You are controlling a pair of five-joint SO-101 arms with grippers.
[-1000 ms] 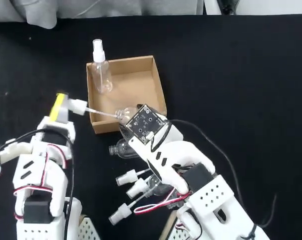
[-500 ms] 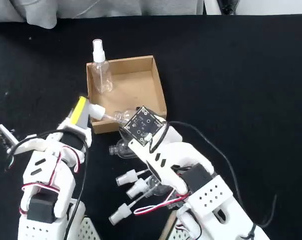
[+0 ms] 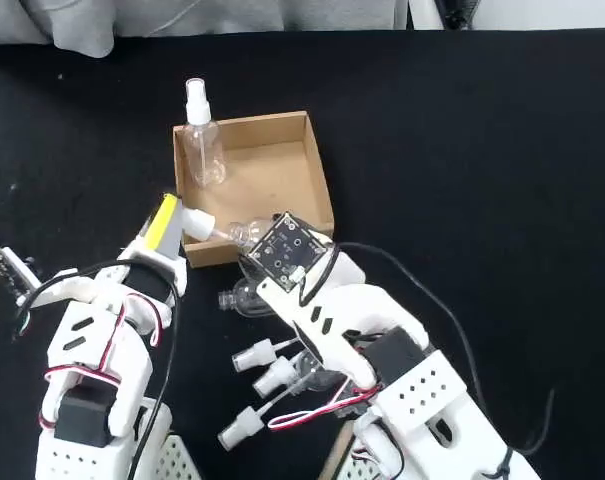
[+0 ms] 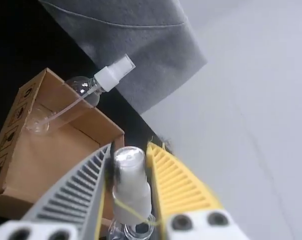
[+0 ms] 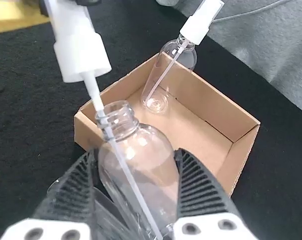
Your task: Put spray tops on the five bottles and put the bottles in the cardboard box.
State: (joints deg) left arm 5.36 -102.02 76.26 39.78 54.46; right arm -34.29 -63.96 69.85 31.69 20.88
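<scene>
My right gripper [image 5: 136, 154] is shut on an open clear bottle [image 5: 133, 160], held tilted at the front edge of the cardboard box [image 3: 282, 165]. My left gripper [image 4: 128, 150] is shut on a white spray top [image 4: 132, 186]. The top [image 5: 78, 42] hangs just off the bottle's neck, and its thin tube runs down into the bottle. In the high view the spray top [image 3: 195, 224] sits left of the held bottle [image 3: 246, 232]. A capped bottle [image 3: 202, 140] stands in the box's far left corner.
One uncapped bottle [image 3: 240, 298] lies on the black table in front of the box, partly under the right arm. Three loose spray tops [image 3: 267, 368] lie nearer the arm bases. Grey cloth [image 3: 182, 15] lines the far edge.
My left arm has swung right with the spray top, bringing it from the box's left edge up close to the held bottle's neck. The right arm and its bottle have stayed put.
</scene>
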